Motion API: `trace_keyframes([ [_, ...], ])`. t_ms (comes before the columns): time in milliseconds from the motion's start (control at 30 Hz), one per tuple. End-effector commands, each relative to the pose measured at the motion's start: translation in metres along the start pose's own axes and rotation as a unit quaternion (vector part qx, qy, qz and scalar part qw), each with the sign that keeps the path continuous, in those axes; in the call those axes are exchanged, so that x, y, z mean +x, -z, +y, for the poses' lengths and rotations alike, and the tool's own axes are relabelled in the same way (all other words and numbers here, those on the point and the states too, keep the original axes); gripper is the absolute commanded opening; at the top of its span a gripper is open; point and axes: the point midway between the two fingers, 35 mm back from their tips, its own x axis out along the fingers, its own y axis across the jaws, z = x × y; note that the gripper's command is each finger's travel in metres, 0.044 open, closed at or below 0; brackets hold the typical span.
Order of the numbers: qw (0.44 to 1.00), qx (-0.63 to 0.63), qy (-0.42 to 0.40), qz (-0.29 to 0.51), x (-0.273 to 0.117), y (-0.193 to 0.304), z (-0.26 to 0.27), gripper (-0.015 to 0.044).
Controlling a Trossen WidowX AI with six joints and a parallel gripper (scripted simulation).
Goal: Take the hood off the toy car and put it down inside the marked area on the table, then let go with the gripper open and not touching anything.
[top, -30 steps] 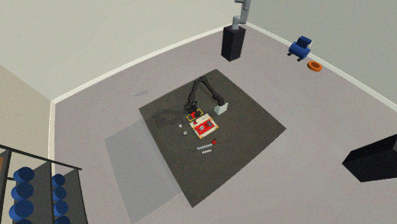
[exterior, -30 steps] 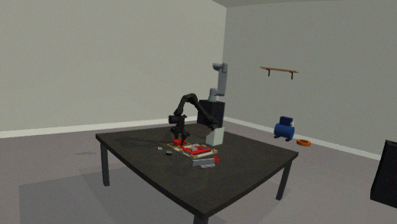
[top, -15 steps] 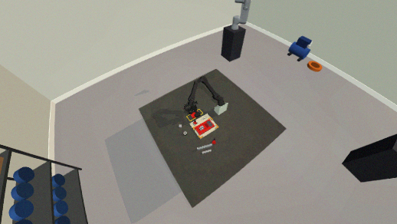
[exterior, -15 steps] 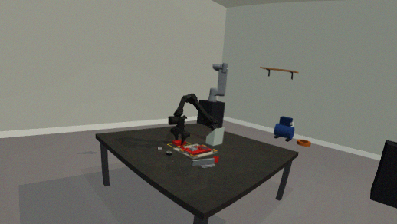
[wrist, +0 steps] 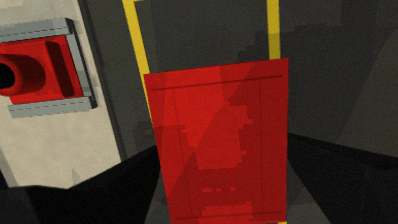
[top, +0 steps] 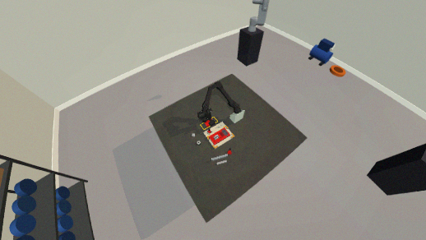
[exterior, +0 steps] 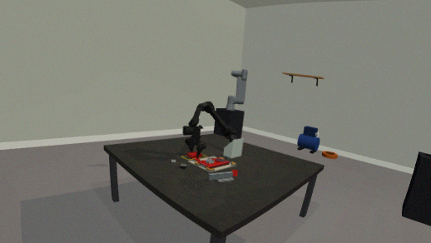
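The red hood (top: 208, 122) (exterior: 193, 154) (wrist: 220, 130) lies flat at table level within the yellow-outlined marked area (top: 201, 127) (wrist: 273, 30); in the wrist view the outline runs under its edges. My gripper (top: 209, 122) (exterior: 195, 154) (wrist: 220, 146) is open around the hood, one dark finger at each long side. The gaps are very small, and whether a finger still touches is too fine to tell. The red car body (top: 219, 136) (exterior: 214, 161) sits on a pale board beside the area. The fingers don't hide the hood's lower sides.
The pale board (wrist: 40, 145) lies close to one finger and carries a red part (wrist: 60, 65) between grey rails. A pale block (top: 237, 117) (exterior: 233, 148) stands by the arm's base. Grey bars (top: 219, 157), a small red piece (top: 229, 152) and a small ring (top: 198, 142) lie on the table.
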Motion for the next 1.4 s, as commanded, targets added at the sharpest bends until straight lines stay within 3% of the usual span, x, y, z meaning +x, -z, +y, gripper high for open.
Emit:
trace_keyframes([
  [0,1.000,0.001,-0.001,0.000,-0.007,-0.001,0.000,0.0440],
  [233,1.000,0.000,0.001,0.001,-0.073,0.000,0.001,0.0440],
  [1367,1.000,0.000,0.001,0.001,-0.073,0.000,0.001,0.0440],
])
